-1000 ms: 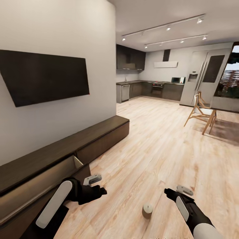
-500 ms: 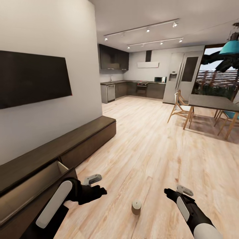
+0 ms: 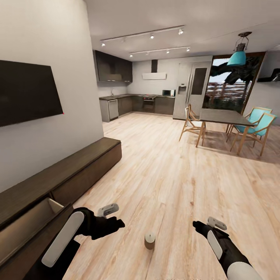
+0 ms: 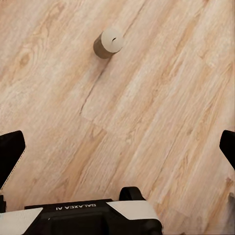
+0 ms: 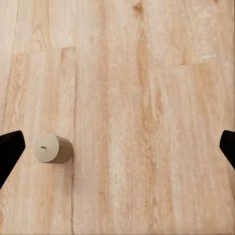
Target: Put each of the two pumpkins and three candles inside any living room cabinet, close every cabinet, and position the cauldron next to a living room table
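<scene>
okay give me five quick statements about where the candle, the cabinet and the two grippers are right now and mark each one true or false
1. The candle stands upright on the wood floor. True.
2. The left gripper is shut on the candle. False: it is open and holds nothing; the candle sits on the floor between the two arms.
3. The cabinet has its near front tipped open. True.
4. A pumpkin sits on the cabinet's top. False: the top is bare.
5. The right gripper is open and empty. True: in the right wrist view its fingertips stand wide apart over the floor.
</scene>
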Motion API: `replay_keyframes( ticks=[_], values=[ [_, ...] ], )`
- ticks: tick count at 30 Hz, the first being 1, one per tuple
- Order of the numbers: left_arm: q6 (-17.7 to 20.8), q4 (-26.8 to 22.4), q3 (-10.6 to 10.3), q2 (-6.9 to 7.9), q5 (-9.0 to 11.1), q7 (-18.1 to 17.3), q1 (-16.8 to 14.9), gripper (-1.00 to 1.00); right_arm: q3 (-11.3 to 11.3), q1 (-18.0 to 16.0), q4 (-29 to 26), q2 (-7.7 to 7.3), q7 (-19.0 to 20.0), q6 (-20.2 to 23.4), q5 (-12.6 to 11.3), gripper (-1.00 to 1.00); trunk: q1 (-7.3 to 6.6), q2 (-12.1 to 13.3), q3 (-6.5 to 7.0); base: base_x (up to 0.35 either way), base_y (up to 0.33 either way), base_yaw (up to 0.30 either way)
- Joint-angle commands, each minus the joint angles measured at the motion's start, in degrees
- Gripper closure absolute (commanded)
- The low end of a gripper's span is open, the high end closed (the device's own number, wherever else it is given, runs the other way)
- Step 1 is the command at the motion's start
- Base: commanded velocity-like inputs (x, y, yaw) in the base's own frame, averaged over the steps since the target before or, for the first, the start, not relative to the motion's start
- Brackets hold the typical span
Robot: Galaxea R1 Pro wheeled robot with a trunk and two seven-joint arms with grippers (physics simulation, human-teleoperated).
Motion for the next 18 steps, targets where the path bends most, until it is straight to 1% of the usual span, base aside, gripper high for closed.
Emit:
replay_keyframes(
  ticks=[1, 8, 11, 14, 18],
  values=[
    [0.08, -0.06, -0.05, 0.06, 0.52, 0.59, -0.05, -1.00, 0.02, -0.03, -0.11, 0.01, -0.32, 0.26, -0.60, -1.00, 0.00, -0.03, -0.06, 0.044, 0.247, -0.290],
    [0.08, -0.06, 0.06, 0.09, 0.52, 0.53, -0.05, -1.00, 0.02, -0.03, -0.05, -0.06, -0.32, 0.26, -0.75, -1.00, 0.00, -0.03, -0.06, 0.074, 0.270, -0.291],
    [0.08, -0.06, 0.06, 0.09, 0.52, 0.53, -0.05, -1.00, 0.02, -0.03, -0.05, -0.12, -0.32, 0.26, -1.93, -1.00, 0.00, -0.03, -0.06, 0.120, 0.230, -0.291],
    [0.08, -0.06, 0.06, 0.09, 0.52, 0.56, -0.05, -1.00, 0.02, -0.03, -0.05, -0.16, -0.32, 0.26, -2.91, -1.00, 0.00, -0.03, -0.06, 0.140, 0.113, -0.291],
    [0.13, -0.06, 0.16, 0.09, 0.52, 0.51, -0.05, -1.00, 0.02, -0.03, -0.05, -0.17, -0.32, 0.26, -3.27, -1.00, 0.00, -0.03, -0.06, 0.179, 0.027, -0.290]
  ],
)
